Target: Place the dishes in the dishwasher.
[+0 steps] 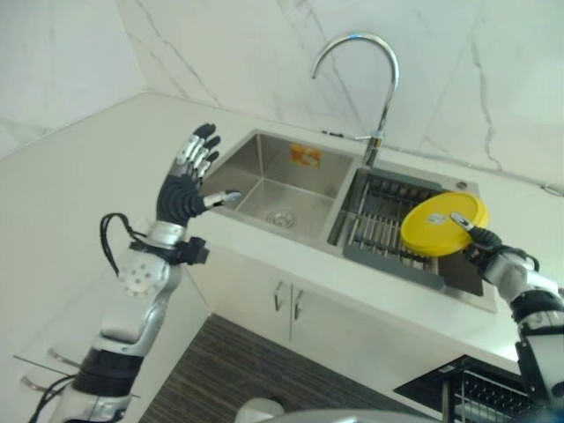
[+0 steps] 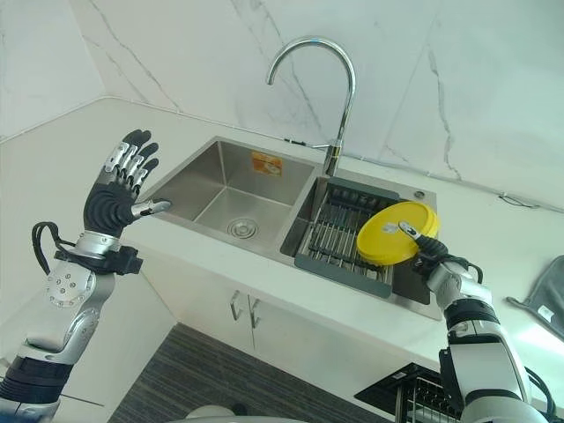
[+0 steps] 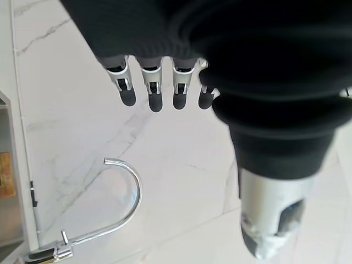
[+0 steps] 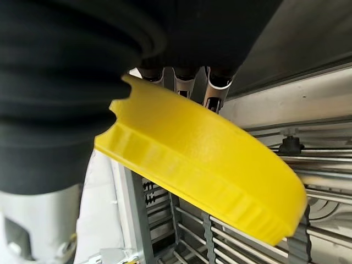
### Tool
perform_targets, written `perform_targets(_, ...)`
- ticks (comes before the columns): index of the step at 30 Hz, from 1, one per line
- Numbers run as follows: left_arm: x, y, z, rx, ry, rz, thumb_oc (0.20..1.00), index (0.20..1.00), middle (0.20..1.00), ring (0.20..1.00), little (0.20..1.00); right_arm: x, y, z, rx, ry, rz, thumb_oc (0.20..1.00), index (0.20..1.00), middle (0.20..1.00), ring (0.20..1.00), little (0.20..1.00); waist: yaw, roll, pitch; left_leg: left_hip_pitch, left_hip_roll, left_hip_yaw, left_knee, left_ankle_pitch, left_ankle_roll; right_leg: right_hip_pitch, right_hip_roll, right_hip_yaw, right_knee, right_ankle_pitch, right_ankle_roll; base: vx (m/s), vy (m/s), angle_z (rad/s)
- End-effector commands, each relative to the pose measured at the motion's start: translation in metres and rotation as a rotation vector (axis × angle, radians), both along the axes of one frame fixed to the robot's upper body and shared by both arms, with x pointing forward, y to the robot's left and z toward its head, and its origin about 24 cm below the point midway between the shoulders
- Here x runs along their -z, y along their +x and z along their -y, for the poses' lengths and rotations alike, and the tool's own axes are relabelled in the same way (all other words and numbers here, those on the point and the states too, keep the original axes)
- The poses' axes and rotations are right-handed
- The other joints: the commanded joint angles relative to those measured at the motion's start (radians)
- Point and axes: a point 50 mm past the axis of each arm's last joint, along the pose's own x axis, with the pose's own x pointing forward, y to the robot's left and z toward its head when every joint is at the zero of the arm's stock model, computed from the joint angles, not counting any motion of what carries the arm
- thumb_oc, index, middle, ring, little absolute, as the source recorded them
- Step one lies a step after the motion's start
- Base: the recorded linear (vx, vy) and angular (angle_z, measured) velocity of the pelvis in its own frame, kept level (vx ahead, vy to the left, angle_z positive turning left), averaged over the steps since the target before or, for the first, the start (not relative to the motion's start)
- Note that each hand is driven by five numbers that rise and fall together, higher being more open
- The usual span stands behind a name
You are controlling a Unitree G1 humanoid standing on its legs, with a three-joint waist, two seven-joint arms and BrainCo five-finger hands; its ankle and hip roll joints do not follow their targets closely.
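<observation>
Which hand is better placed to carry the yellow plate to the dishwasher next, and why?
The right hand: its open fingers are already around the yellow plate above the sink rack, and the dishwasher rack lies below that arm. The left hand is raised open by the sink's left edge.

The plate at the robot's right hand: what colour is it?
Plain yellow. The plate shows best in the right wrist view, between the right hand's open fingers.

Plate (image 2: 394, 233): solid yellow. Sink (image 2: 225, 189): brushed steel, orange sticker. Drying rack (image 2: 339, 238): dark grey. Wall (image 2: 458, 79): white marble, grey veining. Tabletop (image 2: 291, 286): white.
</observation>
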Motion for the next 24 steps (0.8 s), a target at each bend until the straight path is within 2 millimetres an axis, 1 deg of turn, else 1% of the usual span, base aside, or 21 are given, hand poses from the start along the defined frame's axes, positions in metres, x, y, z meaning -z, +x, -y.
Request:
perform_targets(1,-0.019,0.006,0.007,0.052,-0.018,0.071,1.000,1.000,1.000,1.000,1.000,-0.061,0.026,0.015,-0.014,-0.121,0.127,1.000,1.000,1.000,1.000,1.000,0.040,0.008,-0.023,0.039,0.084,0.063,0.007,-0.121,-0.072,0.018,-0.028,-0.043,0.003,-0.096,0.022,0.02,-0.003,0.09)
perform_targets(5,-0.016,0.005,0.006,0.051,-0.018,0.056,1.000,1.000,1.000,1.000,1.000,-0.063,0.025,0.019,0.014,-0.117,0.133,1.000,1.000,1.000,1.000,1.000,0.046,0.008,-0.025,0.039,0.083,0.059,0.007,-0.120,-0.073,0.020,-0.029,-0.048,0.002,-0.097,0.022,0.05,-0.004,0.07)
perform_targets(6,-0.015,0.005,0.005,0.053,-0.014,0.046,1.000,1.000,1.000,1.000,1.000,-0.068,0.026,0.021,0.032,-0.125,0.156,0.200,0.200,0.200,0.200,0.200,0.050,0.009,-0.026,0.038,0.083,0.058,0.007,-0.118,-0.073,0.021,-0.029,-0.051,0.002,-0.097,0.022,0.08,-0.010,0.04)
perform_targets(8,-0.014,0.005,0.005,0.054,-0.011,0.039,1.000,1.000,1.000,1.000,1.000,-0.070,0.028,0.018,0.022,-0.088,0.182,0.200,0.200,0.200,0.200,0.200,0.051,0.011,-0.027,0.036,0.084,0.058,0.007,-0.117,-0.074,0.021,-0.029,-0.053,0.002,-0.097,0.022,0.07,-0.011,0.06)
perform_targets(12,-0.013,0.005,0.005,0.054,-0.013,0.028,1.000,1.000,1.000,1.000,1.000,-0.070,0.025,0.023,0.061,-0.142,0.168,0.200,0.200,0.200,0.200,0.200,0.049,0.012,-0.025,0.036,0.084,0.057,0.007,-0.116,-0.074,0.020,-0.030,-0.055,0.003,-0.097,0.022,0.02,-0.002,0.01)
perform_targets(13,-0.012,0.005,0.005,0.052,-0.015,0.024,1.000,1.000,1.000,1.000,1.000,-0.077,0.026,0.027,0.109,-0.217,0.210,0.200,0.200,0.200,0.200,0.200,0.047,0.013,-0.023,0.037,0.084,0.057,0.007,-0.117,-0.073,0.019,-0.029,-0.052,0.003,-0.096,0.022,0.03,0.012,-0.01)
perform_targets(14,-0.011,0.004,0.006,0.053,-0.017,0.021,1.000,1.000,1.000,1.000,1.000,-0.084,0.028,0.025,0.126,-0.248,0.251,0.200,0.200,0.200,0.200,0.200,0.046,0.014,-0.022,0.038,0.085,0.058,0.007,-0.117,-0.072,0.019,-0.029,-0.051,0.004,-0.096,0.021,0.00,0.000,0.00)
perform_targets(16,-0.009,0.005,0.007,0.051,-0.020,0.021,1.000,1.000,1.000,1.000,1.000,-0.086,0.031,0.020,0.148,-0.212,0.270,0.200,0.200,0.200,0.200,0.200,0.044,0.017,-0.021,0.040,0.085,0.059,0.007,-0.118,-0.071,0.019,-0.030,-0.050,0.004,-0.094,0.023,0.00,0.000,0.00)
perform_targets(17,-0.008,0.005,0.007,0.049,-0.023,0.019,1.000,1.000,1.000,1.000,1.000,-0.085,0.032,0.017,0.154,-0.163,0.283,0.200,0.200,0.200,0.200,0.200,0.042,0.018,-0.020,0.041,0.085,0.059,0.007,-0.119,-0.070,0.019,-0.030,-0.048,0.004,-0.095,0.022,0.00,0.000,0.00)
perform_targets(19,-0.007,0.005,0.008,0.047,-0.028,0.015,1.000,1.000,1.000,1.000,1.000,-0.080,0.033,0.011,0.122,-0.079,0.301,0.200,0.200,0.200,0.200,0.200,0.039,0.019,-0.019,0.043,0.084,0.059,0.007,-0.122,-0.068,0.019,-0.028,-0.044,0.005,-0.096,0.021,0.00,0.000,0.00)
perform_targets(22,-0.004,0.005,0.007,0.046,-0.029,0.013,1.000,1.000,1.000,1.000,1.000,-0.071,0.033,0.001,0.065,-0.058,0.288,0.200,0.200,0.200,0.200,0.200,0.033,0.016,-0.015,0.047,0.085,0.066,0.007,-0.122,-0.067,0.018,-0.028,-0.038,0.006,-0.095,0.019,0.00,0.000,0.00)
perform_targets(23,-0.004,0.005,0.006,0.050,-0.031,0.011,1.000,1.000,1.000,1.000,1.000,-0.063,0.029,0.001,0.048,-0.052,0.269,0.200,0.200,0.200,0.200,0.200,0.026,0.014,-0.013,0.049,0.085,0.067,0.007,-0.125,-0.067,0.016,-0.027,-0.034,0.006,-0.095,0.020,0.01,0.006,-0.03)
perform_targets(24,-0.004,0.005,0.007,0.053,-0.030,0.009,1.000,1.000,1.000,1.000,1.000,-0.061,0.030,-0.001,0.043,-0.038,0.267,0.200,0.200,0.200,0.200,0.200,0.026,0.013,-0.013,0.049,0.085,0.068,0.007,-0.125,-0.066,0.016,-0.027,-0.033,0.006,-0.094,0.019,0.00,0.000,0.00)
